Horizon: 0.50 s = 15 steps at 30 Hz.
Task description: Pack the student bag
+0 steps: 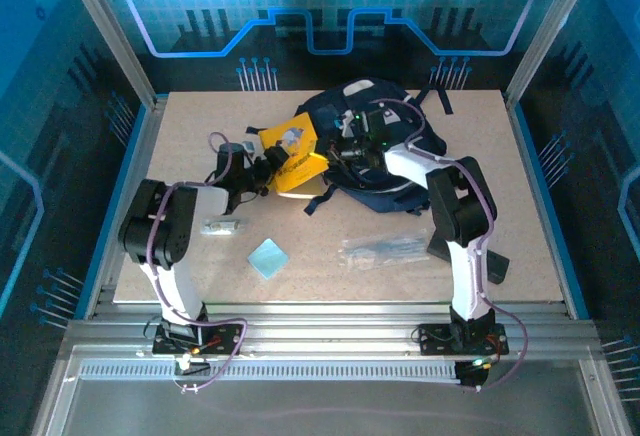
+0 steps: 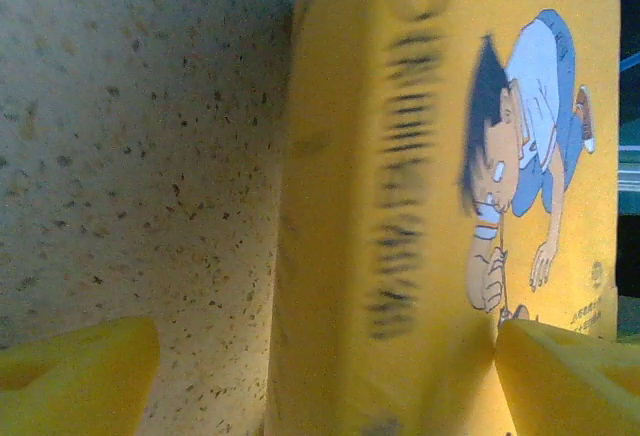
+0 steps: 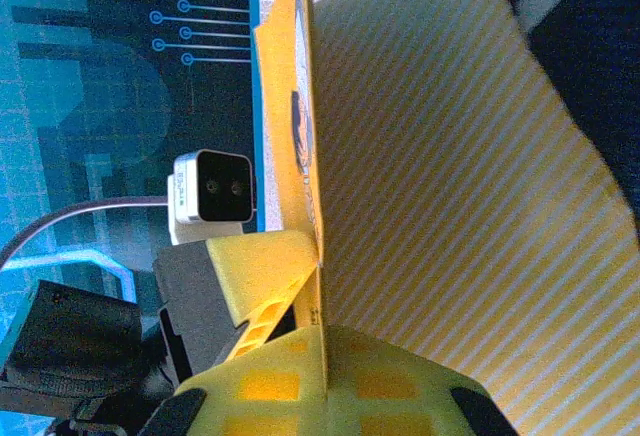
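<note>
Beige speckled surface (image 1: pixel 330 286), blue-lit walls behind; one student bag (image 1: pixel 322 106) lies at its far middle. The step looks like loading one yellow book (image 1: pixel 290 151), just left of the bag. The right pincer (image 1: pixel 350 146) is closed on the book's edge. The left pincer (image 1: pixel 268 168) straddles its spine, spread. Next: feed it into the bag's mouth. Loose: one blue pad (image 1: pixel 268 257), one white piece (image 1: pixel 222 226), one clear packet (image 1: pixel 385 247).

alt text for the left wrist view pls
A yellow book with a cartoon boy on its cover and blurred black lettering, close up beside a speckled table. The left pincer is open, its yellow fingertips low on either side of the book.
</note>
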Motion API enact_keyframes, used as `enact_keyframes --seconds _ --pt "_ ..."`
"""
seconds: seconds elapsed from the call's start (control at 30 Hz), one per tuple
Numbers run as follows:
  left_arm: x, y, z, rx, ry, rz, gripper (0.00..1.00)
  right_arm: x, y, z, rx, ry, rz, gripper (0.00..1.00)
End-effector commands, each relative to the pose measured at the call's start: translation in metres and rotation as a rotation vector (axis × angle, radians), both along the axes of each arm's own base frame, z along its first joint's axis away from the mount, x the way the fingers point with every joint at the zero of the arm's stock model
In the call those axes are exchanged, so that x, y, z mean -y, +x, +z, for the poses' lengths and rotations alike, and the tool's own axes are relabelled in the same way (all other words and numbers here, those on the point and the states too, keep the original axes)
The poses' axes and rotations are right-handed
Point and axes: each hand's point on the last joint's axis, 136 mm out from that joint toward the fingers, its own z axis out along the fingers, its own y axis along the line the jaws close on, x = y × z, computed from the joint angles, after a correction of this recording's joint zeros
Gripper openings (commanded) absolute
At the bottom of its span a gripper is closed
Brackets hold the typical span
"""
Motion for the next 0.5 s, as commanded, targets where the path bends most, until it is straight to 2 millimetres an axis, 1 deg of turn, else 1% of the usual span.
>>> enact_keyframes --seconds 0.0,0.07,0.1,0.13,0.17,0.2,0.23,0.27,0.3,0.4,0.43,0.47 --pt "0.015 0.011 0.019 0.082 -0.076 -0.021 0.66 0.008 0.007 0.017 0.047 0.032 -0.023 0.00" --pt "0.016 0.013 0.024 0.096 -0.090 -0.017 0.40 0.009 0.007 0.012 0.039 0.027 -0.027 0.00" --pt "0.015 0.012 0.026 0.102 -0.091 -0.012 0.20 0.010 0.007 0.011 0.037 0.022 -0.030 0.00" --pt "0.014 0.012 0.030 0.112 -0.087 -0.006 0.04 0.012 0.006 0.011 0.039 0.015 -0.035 0.02" --pt "0.013 0.011 0.034 0.118 -0.082 -0.002 0.00 0.014 0.006 0.012 0.044 0.008 -0.041 0.08" --pt "0.012 0.010 0.039 0.128 -0.071 -0.002 0.00 0.017 0.005 0.014 0.049 -0.001 -0.047 0.17" --pt "0.010 0.010 0.043 0.132 -0.061 0.002 0.00 0.020 0.004 0.017 0.056 -0.010 -0.055 0.38" --pt "0.008 0.009 0.049 0.140 -0.046 0.008 0.00 0.023 0.002 0.021 0.069 -0.027 -0.063 0.61" --pt "0.006 0.008 0.055 0.147 -0.037 0.016 0.00 0.026 0.000 0.025 0.082 -0.047 -0.069 0.69" --pt "-0.002 0.008 0.075 0.168 -0.019 0.063 0.00 0.038 -0.012 0.035 0.108 -0.131 -0.085 0.98" --pt "-0.005 0.008 0.082 0.176 -0.016 0.084 0.00 0.041 -0.018 0.039 0.118 -0.161 -0.087 1.00" --pt "-0.008 0.009 0.089 0.185 -0.013 0.104 0.00 0.044 -0.024 0.042 0.125 -0.191 -0.090 1.00"
